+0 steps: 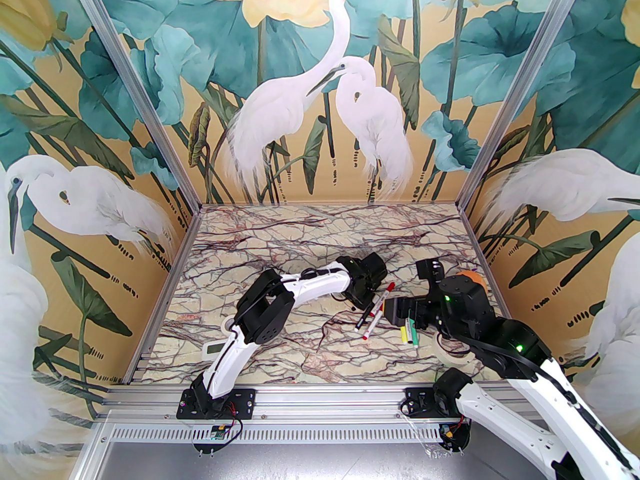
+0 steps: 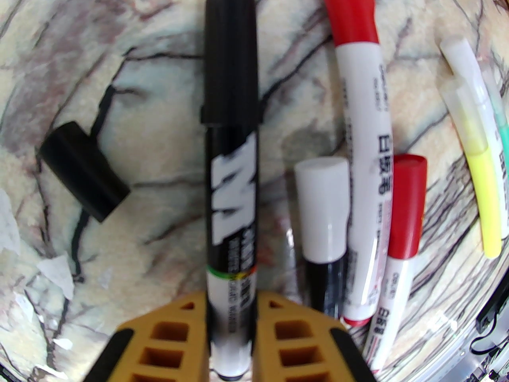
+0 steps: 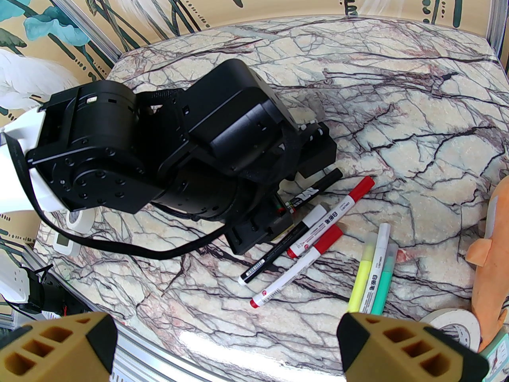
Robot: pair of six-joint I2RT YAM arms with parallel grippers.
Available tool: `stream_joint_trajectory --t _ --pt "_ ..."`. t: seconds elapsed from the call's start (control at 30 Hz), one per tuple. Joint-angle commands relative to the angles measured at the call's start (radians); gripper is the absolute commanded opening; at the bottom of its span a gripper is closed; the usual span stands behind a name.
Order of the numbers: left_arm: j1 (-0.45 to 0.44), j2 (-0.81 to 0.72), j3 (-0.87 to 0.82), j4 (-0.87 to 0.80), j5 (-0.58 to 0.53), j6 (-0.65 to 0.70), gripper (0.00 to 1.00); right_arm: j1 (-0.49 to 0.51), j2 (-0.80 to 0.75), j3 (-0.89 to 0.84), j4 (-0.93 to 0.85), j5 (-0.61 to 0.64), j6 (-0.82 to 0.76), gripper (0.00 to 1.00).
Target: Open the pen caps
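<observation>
My left gripper (image 2: 230, 332) is shut on the lower barrel of a black marker (image 2: 230, 181) whose black pen cap (image 2: 230, 54) sits on its far end. A loose black cap (image 2: 83, 169) lies on the marble to the left of it. To the right lie a black marker with a white cap (image 2: 324, 209) and two white markers with red caps (image 2: 354, 6) (image 2: 405, 205). Highlighters with whitish caps (image 2: 461, 58) lie further right. In the top view the left gripper (image 1: 360, 300) is down at the marker cluster (image 1: 372, 313). My right gripper (image 3: 230, 348) hovers open and holds nothing, near the highlighters (image 3: 373, 269).
A roll of cream tape (image 3: 453, 324) and an orange object (image 3: 489, 261) sit at the right edge of the table. Another tape roll (image 3: 79, 219) and a small white device (image 1: 212, 350) lie by the left arm. The left wrist (image 3: 199, 153) looms over the markers.
</observation>
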State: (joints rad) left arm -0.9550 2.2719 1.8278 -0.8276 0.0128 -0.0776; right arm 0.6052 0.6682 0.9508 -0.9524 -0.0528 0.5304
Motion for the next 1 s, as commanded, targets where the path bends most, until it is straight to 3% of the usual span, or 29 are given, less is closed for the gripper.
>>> stream_joint_trajectory --t 0.0,0.17,0.3,0.53,0.77,0.97 --pt "0.004 -0.099 0.002 0.01 -0.012 0.008 0.2 0.007 -0.01 -0.011 0.041 -0.014 0.026 0.99" --pt "0.007 -0.211 -0.04 0.045 0.037 0.015 0.2 0.006 -0.04 -0.026 0.091 0.008 0.08 1.0" --pt "0.025 -0.319 -0.127 0.099 0.109 -0.036 0.19 0.006 -0.067 -0.052 0.159 -0.008 0.145 0.86" --pt "0.062 -0.549 -0.385 0.28 0.234 -0.176 0.19 0.004 -0.041 -0.085 0.267 -0.063 0.225 0.75" --pt "0.077 -0.805 -0.688 0.485 0.35 -0.236 0.2 -0.001 0.072 -0.094 0.359 -0.07 0.312 0.66" --pt "0.079 -0.938 -0.836 0.569 0.452 -0.262 0.2 -0.002 0.225 -0.085 0.509 -0.147 0.33 0.63"
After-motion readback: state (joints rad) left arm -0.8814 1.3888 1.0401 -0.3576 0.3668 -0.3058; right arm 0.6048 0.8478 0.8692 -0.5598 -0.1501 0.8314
